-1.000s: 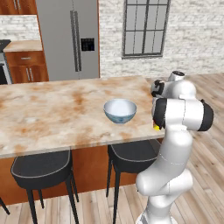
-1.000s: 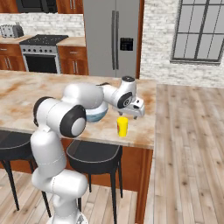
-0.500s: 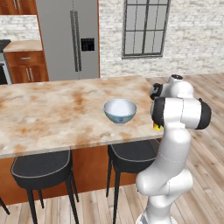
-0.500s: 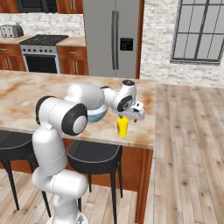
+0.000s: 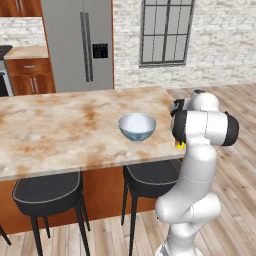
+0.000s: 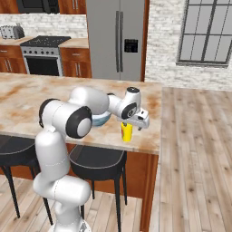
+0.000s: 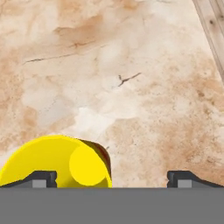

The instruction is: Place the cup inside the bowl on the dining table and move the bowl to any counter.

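Misalignment is the risk: hand [image 6: 131, 126] hangs wide open, empty, over the cup [image 6: 126, 132] near the worktop's [image 6: 145, 140] edge; cup apparently sits off-centre toward one fingertip [image 7: 41, 178], so closing might topple it.

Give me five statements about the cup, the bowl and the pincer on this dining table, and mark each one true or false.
1. The cup stands upright on the dining table. True.
2. The cup already sits inside the bowl. False: it stands on the marble beside the bowl, nearer the table's end.
3. The pincer is open. True: in the hand view its tips stand wide apart.
4. The pincer has lifted the cup off the table. False: it hangs just above the cup, which rests on the marble.
5. The bowl is on the floor. False: it rests on the tabletop.
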Robot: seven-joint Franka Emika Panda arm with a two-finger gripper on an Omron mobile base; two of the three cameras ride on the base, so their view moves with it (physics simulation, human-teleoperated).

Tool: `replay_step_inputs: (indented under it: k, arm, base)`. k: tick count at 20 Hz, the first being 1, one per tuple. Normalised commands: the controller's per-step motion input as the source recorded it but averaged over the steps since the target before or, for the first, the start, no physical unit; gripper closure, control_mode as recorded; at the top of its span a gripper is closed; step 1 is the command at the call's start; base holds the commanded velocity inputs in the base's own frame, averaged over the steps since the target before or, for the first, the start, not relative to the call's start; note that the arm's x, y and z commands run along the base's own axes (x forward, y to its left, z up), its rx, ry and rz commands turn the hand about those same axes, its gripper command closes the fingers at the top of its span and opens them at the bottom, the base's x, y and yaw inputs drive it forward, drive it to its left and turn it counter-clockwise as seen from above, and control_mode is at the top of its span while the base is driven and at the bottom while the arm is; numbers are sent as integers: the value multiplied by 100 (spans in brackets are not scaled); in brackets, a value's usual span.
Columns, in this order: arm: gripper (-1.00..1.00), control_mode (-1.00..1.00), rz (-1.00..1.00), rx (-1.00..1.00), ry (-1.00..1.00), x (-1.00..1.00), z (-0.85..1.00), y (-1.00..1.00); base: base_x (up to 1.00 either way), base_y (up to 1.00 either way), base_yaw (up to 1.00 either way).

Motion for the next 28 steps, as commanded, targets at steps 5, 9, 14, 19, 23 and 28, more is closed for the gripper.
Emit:
replay_step_inputs:
  k: [5,9,14,19,23,28]
  arm:
    - [-100,-100,0,0,2,0,-18,0]
    - [-100,-100,0,0,0,0,-7,0]
    - [-100,-100,0,0,0,0,0,0]
    - [100,-100,0,0,0,0,0,0]
    - [100,-100,0,0,0,0,0,0]
    - [100,-100,1,0,0,0,0,5]
  base:
    - [0,0,0]
    - [0,0,0]
    - [0,0,0]
    - [0,0,0]
    - [0,0,0]
    - [0,0,0]
